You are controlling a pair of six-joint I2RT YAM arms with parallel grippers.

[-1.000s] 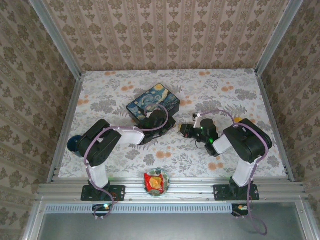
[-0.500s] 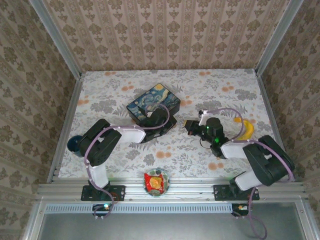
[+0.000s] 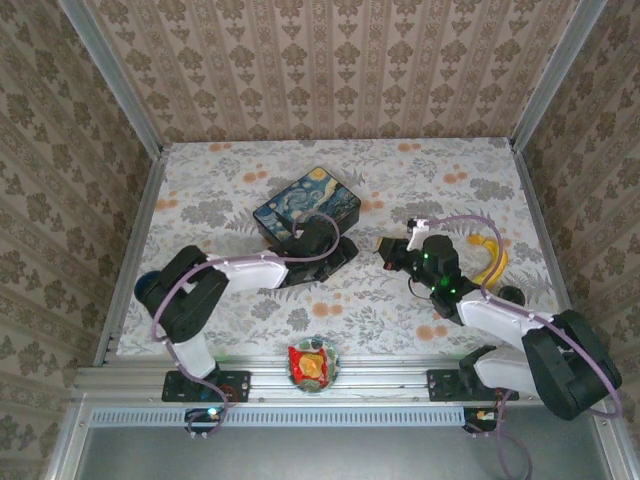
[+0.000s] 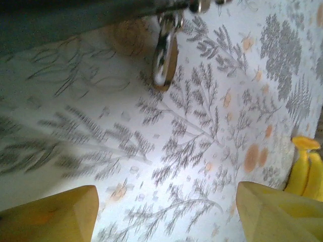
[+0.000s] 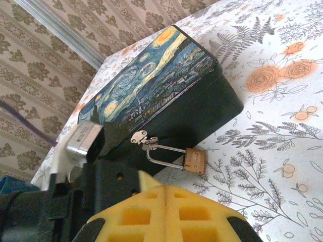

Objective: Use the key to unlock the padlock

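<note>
The small brass padlock (image 5: 195, 161) lies on the tablecloth, its thin silver shackle (image 5: 162, 154) hooked through the hasp of the Starry Night tin (image 5: 151, 80). My right gripper (image 5: 164, 194) sits just in front of it with its yellow pads pressed shut; no key shows between them. In the left wrist view the padlock (image 4: 165, 58) appears blurred at the top, ahead of my open left gripper (image 4: 166, 217). From above, the left gripper (image 3: 338, 250) is at the tin's (image 3: 307, 205) near corner and the right gripper (image 3: 388, 255) faces it.
A yellow banana-like object (image 3: 490, 258) lies right of the right arm, also in the left wrist view as the banana (image 4: 305, 171). A bowl of wrapped sweets (image 3: 313, 363) stands at the near edge. A blue cup stands by the left rail.
The right arm's elbow has swung out to the right and lower, uncovering the banana. Its gripper shifted slightly right and away. The left arm has barely moved.
</note>
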